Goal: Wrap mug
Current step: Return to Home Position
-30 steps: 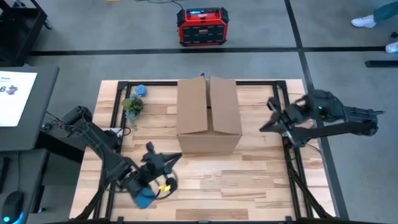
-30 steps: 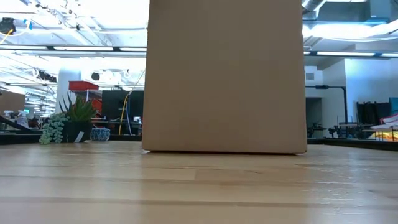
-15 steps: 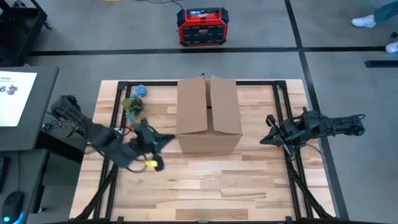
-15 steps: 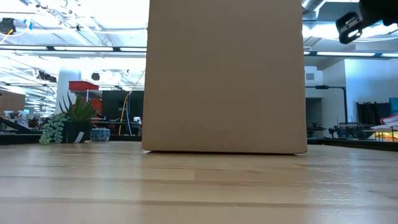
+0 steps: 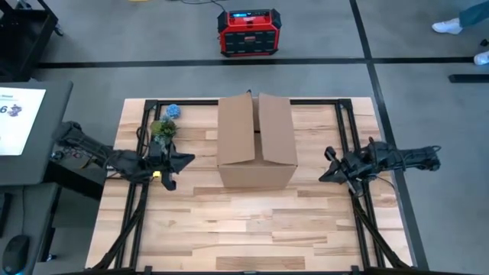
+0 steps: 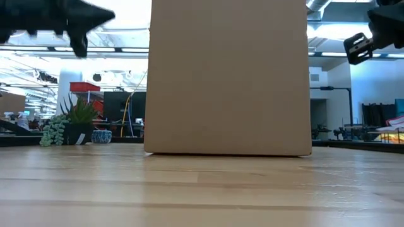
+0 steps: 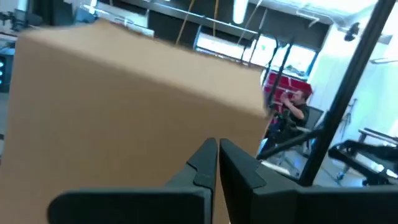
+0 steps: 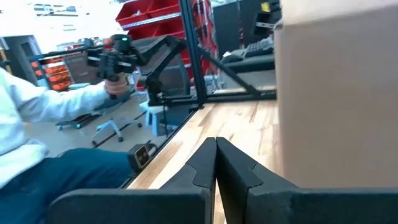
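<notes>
Job nearly done, we judge; the box [image 5: 256, 141] stands ajar at the table's [image 5: 252, 221] far edge, mug presumably inside, unseen; left gripper [image 7: 217, 144] and right gripper [image 8: 216, 142], fingers together, hover at the side edges; only parking remains.

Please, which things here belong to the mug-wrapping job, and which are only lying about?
Belong to the job:
- cardboard box, flaps folded down, in the middle of the table
- left gripper and right gripper, both shut, one on each side of the box, not touching it

Only lying about:
- potted plant
- small blue pot
- red unit on the floor
</notes>
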You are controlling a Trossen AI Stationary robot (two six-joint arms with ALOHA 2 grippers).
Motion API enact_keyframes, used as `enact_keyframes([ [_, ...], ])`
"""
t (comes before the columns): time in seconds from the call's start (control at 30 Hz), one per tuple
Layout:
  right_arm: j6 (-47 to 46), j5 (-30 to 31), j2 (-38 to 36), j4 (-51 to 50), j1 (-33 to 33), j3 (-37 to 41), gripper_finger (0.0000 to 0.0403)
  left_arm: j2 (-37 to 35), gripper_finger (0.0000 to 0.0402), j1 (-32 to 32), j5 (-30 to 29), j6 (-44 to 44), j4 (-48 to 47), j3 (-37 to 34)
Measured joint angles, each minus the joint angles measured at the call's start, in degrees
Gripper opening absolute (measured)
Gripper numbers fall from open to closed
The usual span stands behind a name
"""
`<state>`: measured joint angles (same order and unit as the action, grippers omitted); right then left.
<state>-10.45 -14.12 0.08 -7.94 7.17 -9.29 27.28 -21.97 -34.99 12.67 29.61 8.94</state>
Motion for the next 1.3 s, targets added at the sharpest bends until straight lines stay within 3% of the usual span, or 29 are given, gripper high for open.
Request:
enact_keyframes([
  [0.2, 0.16, -2.51, 0.04, -2.02, -2.78, 0.06, 0.0000, -9.23, 0.0000, 6.49, 6.71, 0.66, -0.52, -8.10],
  [0.6, -0.86, -4.19, 0.04, -1.78, -12.94, 0.06, 0.0000, -27.33, 0.0000, 15.09, 15.45, -11.66, -25.47, -8.10],
  [0.73, -1.41, -3.57, 0.05, -2.47, -13.92, 0.06, 0.0000, -25.33, 0.0000, 15.72, 11.08, -10.06, -25.81, -8.10],
  [1.3, -5.15, -2.25, 0.35, -6.02, -13.98, 0.04, 0.0000, -21.78, 0.0000, 15.71, 10.72, -7.43, -25.86, -8.19],
])
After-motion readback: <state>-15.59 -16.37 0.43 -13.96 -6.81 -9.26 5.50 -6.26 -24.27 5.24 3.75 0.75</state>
